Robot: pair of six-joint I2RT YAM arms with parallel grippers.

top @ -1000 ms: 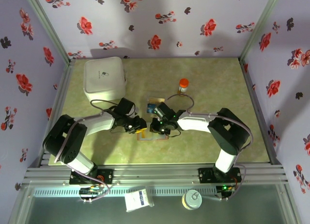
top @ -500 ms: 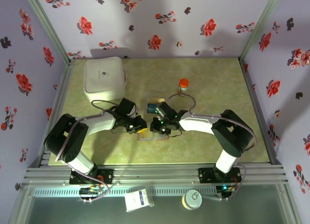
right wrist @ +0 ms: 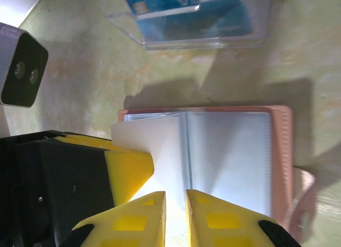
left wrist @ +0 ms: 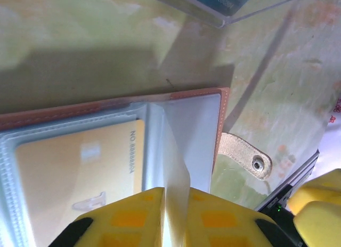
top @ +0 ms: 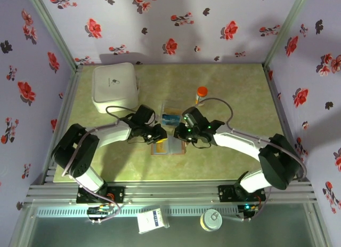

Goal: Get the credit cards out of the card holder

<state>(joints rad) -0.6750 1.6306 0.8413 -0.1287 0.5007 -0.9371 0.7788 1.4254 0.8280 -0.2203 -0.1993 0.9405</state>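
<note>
From above, the two arms meet over the middle of the green bench [top: 240, 97], where the card holder [top: 171, 148] lies open just in front of a clear tray [top: 171, 109]. A teal card [top: 171, 119] lies in that tray. The left jaws come in from the left and the right jaws from the right, both low over the holder's far edge and close to each other. A white box [top: 114, 87] stands well off to the left and an orange-capped bottle [top: 201, 93] sits behind the tray. From the left wrist, the brown holder [left wrist: 106, 105] lies spread flat with a yellow card [left wrist: 80, 161] tucked in its clear sleeve. A thin clear leaf [left wrist: 176, 167] rises from the fold and runs straight between the yellow fingers [left wrist: 128, 217], so the left jaws are nipped nearly closed on it. The snap strap [left wrist: 246, 155] pokes out past the holder's edge, and a yellow finger [left wrist: 319, 215] of the right jaws shows at the lower right. From the right wrist, the holder [right wrist: 277, 151] shows empty blue-grey sleeves, with the lifted leaf [right wrist: 149, 145] against the left arm's finger [right wrist: 128, 164]. The right jaws' own fingers [right wrist: 133, 223] leave only a narrow bright slit. I cannot tell whether the leaf is caught in it. A blue card [right wrist: 197, 12] sits in the tray [right wrist: 202, 43] beyond.
</note>
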